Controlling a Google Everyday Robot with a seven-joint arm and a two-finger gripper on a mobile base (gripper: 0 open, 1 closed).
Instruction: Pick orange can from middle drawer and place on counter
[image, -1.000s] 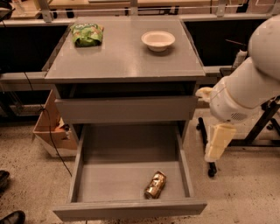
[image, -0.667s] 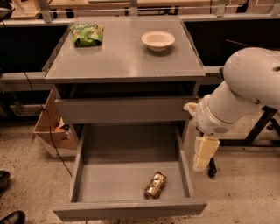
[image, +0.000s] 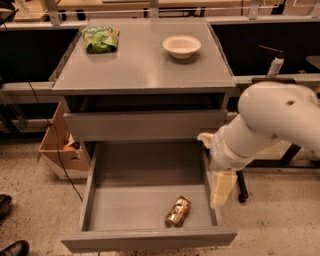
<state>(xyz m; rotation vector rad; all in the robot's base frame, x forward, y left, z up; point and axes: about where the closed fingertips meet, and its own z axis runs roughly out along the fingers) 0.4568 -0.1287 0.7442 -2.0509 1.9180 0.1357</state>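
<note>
Nearest me, the drawer (image: 125, 207) stands open with the can (image: 178, 211) lying on its side near the front right corner, untouched, so I judge the pick not yet begun. My hand (image: 222, 189) hangs just beside the drawer's right wall, right of the can; it is spread open. Farther back, the table (image: 145, 70) carries a green bag (image: 100, 39) and a white bowl (image: 181, 46); reaching, grasping, lifting and setting down are all left.

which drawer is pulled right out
The middle drawer, holding the orange can; the upper drawer is barely out. The end effector hangs by the open one's right rim.
</note>
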